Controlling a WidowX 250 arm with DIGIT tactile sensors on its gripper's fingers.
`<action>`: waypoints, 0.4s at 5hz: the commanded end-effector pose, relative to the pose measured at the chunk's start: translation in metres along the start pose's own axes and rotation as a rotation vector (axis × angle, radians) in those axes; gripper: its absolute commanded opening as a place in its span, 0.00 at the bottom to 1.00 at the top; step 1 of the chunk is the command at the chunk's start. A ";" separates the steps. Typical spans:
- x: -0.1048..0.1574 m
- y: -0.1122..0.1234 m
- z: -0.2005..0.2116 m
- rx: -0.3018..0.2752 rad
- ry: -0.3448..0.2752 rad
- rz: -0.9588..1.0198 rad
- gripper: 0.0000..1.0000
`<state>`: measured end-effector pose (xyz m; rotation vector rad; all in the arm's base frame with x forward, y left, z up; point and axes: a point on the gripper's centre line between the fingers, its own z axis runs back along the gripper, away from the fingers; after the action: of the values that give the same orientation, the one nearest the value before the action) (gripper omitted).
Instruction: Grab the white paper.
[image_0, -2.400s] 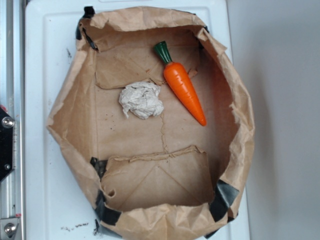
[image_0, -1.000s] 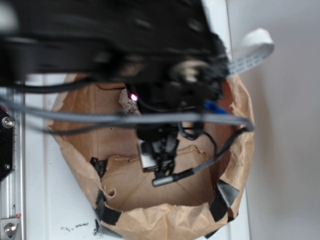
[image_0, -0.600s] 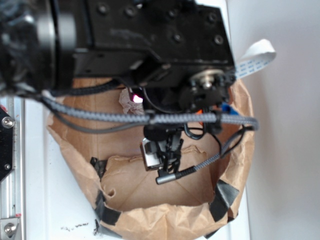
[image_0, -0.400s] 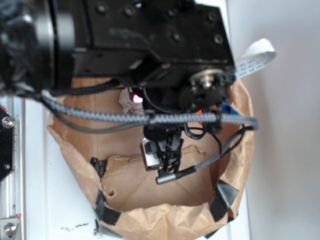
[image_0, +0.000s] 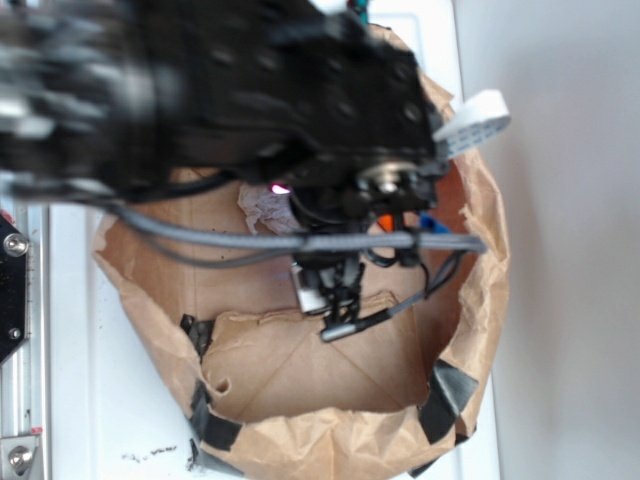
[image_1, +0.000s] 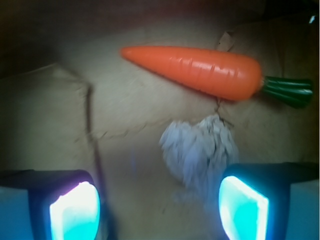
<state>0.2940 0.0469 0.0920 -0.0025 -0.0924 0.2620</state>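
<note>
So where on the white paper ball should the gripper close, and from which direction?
Probably straight down from above, closing across the ball's middle. In the wrist view the white paper is a crumpled lump lying loose on the bag floor, apart from the carrot, with no handle or edge to favour. The open gripper sits off-centre: the ball lies near one finger, so it should centre first.

My exterior camera looks straight down from above at the brown paper bag (image_0: 300, 400), far enough to frame nearly its whole rim, though the blurred arm (image_0: 230, 110) fills the upper half. My wrist camera sits close to the bag floor (image_1: 60, 110), peering out between the two fingertips (image_1: 75, 210). Both views share that floor and the white paper (image_0: 262, 208) (image_1: 200, 150); the carrot (image_1: 192, 71) is plain only at the wrist
</note>
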 end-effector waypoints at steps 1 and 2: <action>0.001 0.041 0.004 0.022 -0.083 0.006 1.00; 0.009 0.051 -0.009 0.060 -0.115 0.042 1.00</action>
<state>0.2893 0.0872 0.0698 0.0621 -0.1585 0.2787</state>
